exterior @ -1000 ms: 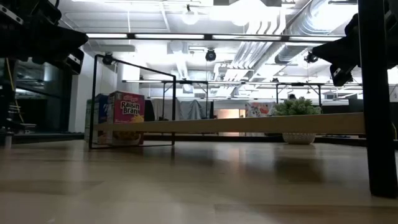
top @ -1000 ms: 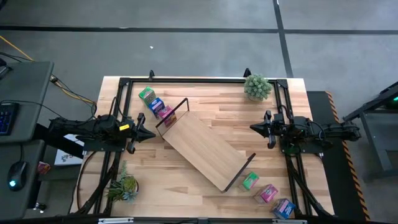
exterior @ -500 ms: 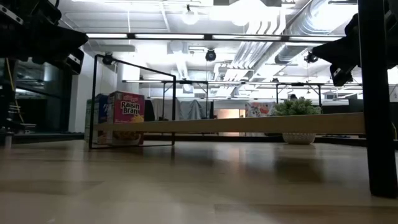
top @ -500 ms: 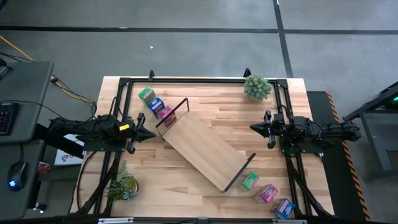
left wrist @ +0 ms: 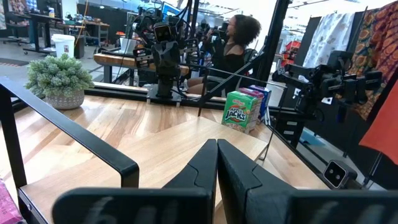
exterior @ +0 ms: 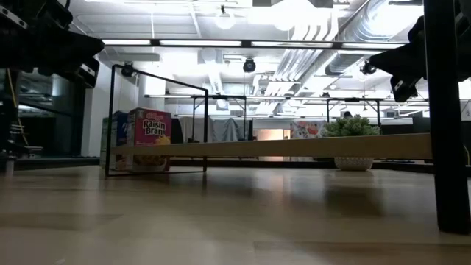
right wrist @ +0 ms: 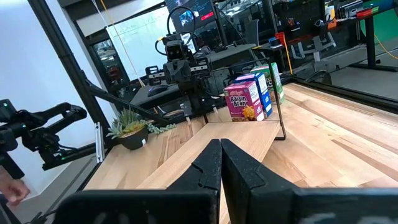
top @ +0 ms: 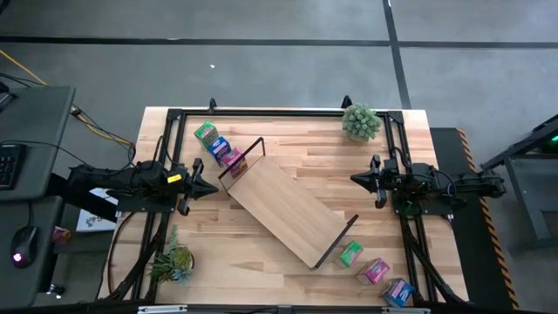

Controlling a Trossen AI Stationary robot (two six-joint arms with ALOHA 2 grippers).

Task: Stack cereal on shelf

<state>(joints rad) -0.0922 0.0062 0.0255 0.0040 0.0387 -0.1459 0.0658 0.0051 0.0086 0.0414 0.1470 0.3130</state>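
Observation:
The shelf (top: 283, 212), a light-wood board with black wire end frames (exterior: 158, 121), stands slantwise mid-table on those frames. Three cereal boxes, green (top: 206, 133), blue (top: 218, 146) and pink (top: 231, 158), stand in a row off its far-left end. Three more, green (top: 350, 254), pink (top: 376, 271) and blue (top: 398, 291), stand off its near-right end. My left gripper (top: 214, 187) is shut at the table's left side, pointing level at the shelf. My right gripper (top: 354, 180) is shut at the right side, facing it. Both hang clear of everything, as their wrist views show (left wrist: 216, 155) (right wrist: 220, 155).
A potted plant (top: 361, 122) stands at the far right corner and another (top: 173, 261) at the near left. A black frame (top: 261, 112) runs round the table's edges. Beyond the table a person (left wrist: 233, 43) sits in the room.

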